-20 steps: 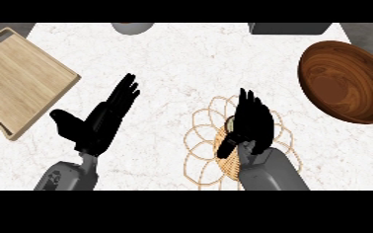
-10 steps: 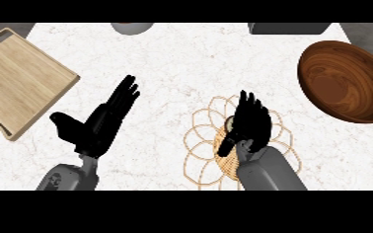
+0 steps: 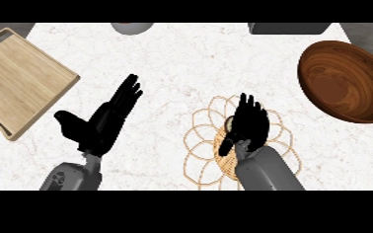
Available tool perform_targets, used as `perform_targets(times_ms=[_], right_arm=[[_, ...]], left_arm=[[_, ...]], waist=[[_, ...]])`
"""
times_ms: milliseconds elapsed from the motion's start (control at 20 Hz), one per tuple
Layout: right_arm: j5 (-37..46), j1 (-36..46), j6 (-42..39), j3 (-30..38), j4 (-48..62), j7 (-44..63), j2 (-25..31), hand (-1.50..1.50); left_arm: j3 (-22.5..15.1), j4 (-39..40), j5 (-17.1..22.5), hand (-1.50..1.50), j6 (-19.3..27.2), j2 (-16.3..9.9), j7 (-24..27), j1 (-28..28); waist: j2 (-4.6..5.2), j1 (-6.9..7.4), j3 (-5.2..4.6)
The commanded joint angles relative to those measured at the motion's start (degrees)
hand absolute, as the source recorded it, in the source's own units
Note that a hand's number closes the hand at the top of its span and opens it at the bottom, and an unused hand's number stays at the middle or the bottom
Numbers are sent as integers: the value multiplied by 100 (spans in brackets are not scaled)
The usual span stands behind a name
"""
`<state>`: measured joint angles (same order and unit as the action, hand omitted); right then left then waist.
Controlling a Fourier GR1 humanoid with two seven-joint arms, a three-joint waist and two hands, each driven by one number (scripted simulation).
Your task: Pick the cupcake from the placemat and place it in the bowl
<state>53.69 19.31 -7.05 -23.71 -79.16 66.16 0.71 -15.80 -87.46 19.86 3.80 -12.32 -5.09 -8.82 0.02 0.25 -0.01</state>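
Black right robot hand [image 3: 250, 123] covers placemat [image 3: 200, 143], fingers straight, holding nothing seen; cupcake hidden, so blind grasp may topple it. Bowl [image 3: 336, 86] at table's right edge.

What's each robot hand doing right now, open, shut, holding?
Left robot hand: open, fingers straight, holding nothing.
Right robot hand: over the placemat, fingers extended; cupcake not visible, grasp cannot be told.
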Motion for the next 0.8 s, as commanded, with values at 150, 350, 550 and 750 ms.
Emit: perform_targets(times_ms=[150,350,550,750], right_arm=[[328,-189,453,178,243,-287,-67,150],[433,53,258,322,555,-385,-33,150],[232,147,970,-243,998,-200,-69,150],[588,267,440,-6,874,-289,-69,150]], left_arm=[[265,-179,-65,0,-370,37,-67,317],[332,-187,-242,0,-246,164,-129,269],[141,-455,-448,0,-64,398,-412,217],[280,-273,-456,0,-411,341,-138,380]], waist=[[-4,-15,1],[-4,-12,1],[-2,16,3],[-4,2,1]])
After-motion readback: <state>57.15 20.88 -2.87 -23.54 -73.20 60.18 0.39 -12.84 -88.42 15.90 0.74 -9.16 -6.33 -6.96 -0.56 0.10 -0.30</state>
